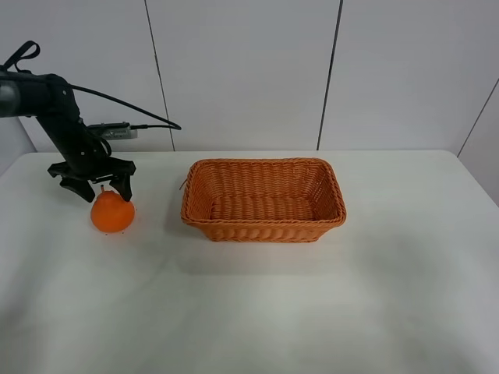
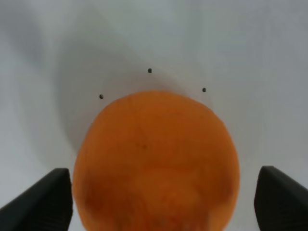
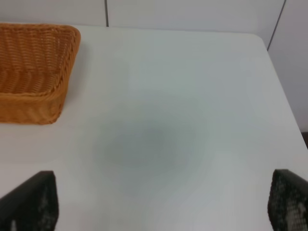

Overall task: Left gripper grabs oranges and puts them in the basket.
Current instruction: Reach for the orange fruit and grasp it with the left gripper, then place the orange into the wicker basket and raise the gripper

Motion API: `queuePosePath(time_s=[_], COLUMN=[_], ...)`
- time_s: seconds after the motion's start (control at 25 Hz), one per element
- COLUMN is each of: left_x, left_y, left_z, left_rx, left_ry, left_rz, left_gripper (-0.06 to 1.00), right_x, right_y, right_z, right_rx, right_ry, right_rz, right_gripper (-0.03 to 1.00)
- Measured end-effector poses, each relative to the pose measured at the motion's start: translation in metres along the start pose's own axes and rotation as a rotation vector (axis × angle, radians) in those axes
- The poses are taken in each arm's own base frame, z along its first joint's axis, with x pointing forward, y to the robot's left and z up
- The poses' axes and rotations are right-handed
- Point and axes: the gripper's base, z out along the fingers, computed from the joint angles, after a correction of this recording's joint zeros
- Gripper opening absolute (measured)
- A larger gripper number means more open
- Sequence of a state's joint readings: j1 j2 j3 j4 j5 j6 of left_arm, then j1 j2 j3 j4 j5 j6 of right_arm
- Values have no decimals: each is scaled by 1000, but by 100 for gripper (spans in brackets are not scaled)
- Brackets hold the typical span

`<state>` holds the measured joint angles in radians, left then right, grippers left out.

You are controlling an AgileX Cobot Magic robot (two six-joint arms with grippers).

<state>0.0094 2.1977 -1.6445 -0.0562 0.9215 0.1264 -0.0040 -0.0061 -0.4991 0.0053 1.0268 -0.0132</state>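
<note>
The orange (image 1: 112, 214) sits on the white table at the left, well left of the wicker basket (image 1: 265, 226), which holds nothing. My left gripper (image 1: 102, 189) is open, just above the orange with a finger on each side of its top. In the left wrist view the orange (image 2: 156, 163) fills the space between the two black fingertips (image 2: 41, 202), with gaps on both sides. My right gripper (image 3: 159, 204) is open and empty over bare table; it is out of the exterior view. The basket's corner (image 3: 29, 72) shows in the right wrist view.
The white table (image 1: 257, 312) stands against a white panelled wall. The left arm's black cable (image 1: 125, 101) arcs behind it. The table's right edge (image 3: 284, 91) shows in the right wrist view.
</note>
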Motion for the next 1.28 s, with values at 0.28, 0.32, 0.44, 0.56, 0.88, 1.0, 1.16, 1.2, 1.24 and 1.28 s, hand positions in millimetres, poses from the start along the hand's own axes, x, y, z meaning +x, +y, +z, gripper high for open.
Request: queuePosePath(time_s=[0.28,0.32,0.44,0.56,0.88,1.0,1.16,1.2,1.24,1.28], left_x=[2,2,3,3,-3,-9,-16,-18,-20,-22], left_y=[2,2,2,2,1,0,-3,-4,-4,-5], left_z=[22,23,23,18,-33,-78,-128,-136,-144,-150], left_rx=[-3,-5,-6,-8,-22,-27,-22,-20,-18,-17], left_ry=[55,61,70,65,13,-59,-159,-188,-218,-240], left_rz=[4,2,-5,-5,-8,-34,-57,-58,-59,-60], left_gripper=[86,84,58,23,22,22,22,22,22,22], right_x=[0,0,0,0,0,0,0,0,0,0], right_y=[0,0,0,0,0,0,0,0,0,0], right_z=[0,0,0,0,0,0,0,0,0,0], right_rx=[0,0,0,0,0,0,0,0,0,0], right_ry=[0,0,0,0,0,0,0,0,0,0], right_rz=[0,0,0,0,0,0,0,0,0,0], right_gripper=[69,69,69,69,69,69,69,69,69,69])
